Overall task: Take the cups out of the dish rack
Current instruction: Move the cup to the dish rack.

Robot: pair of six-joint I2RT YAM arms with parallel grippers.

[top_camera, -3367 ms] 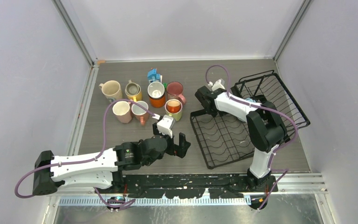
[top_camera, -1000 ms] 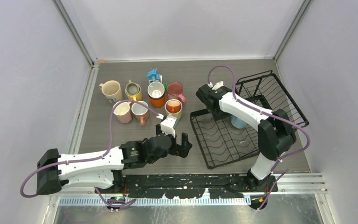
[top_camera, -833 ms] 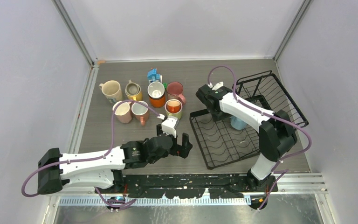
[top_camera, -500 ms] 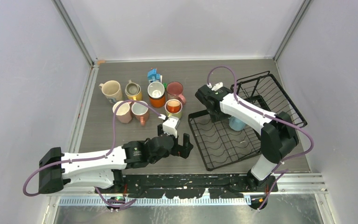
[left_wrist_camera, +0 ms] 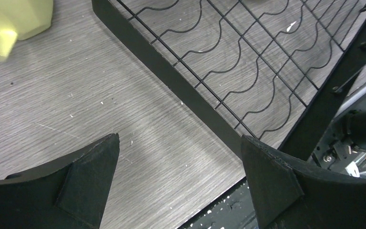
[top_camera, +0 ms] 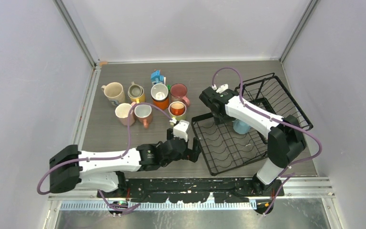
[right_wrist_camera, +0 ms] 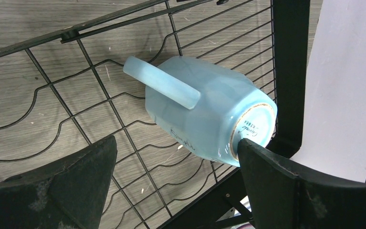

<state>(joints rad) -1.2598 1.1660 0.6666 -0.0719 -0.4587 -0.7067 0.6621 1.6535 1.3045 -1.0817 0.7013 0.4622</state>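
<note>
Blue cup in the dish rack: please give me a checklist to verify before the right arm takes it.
1. Right gripper open and empty: ok.
2. Blue cup lying on its side in the dish rack, handle toward the camera: ok.
3. Cup framed between the right fingers: not ok, its base reaches past the right-hand finger.
4. Fingers clear of the cup's base: cannot tell.
5. Left gripper open and empty: ok.
6. Left gripper away from the rack: not ok, it hangs over the rack's edge.
</note>
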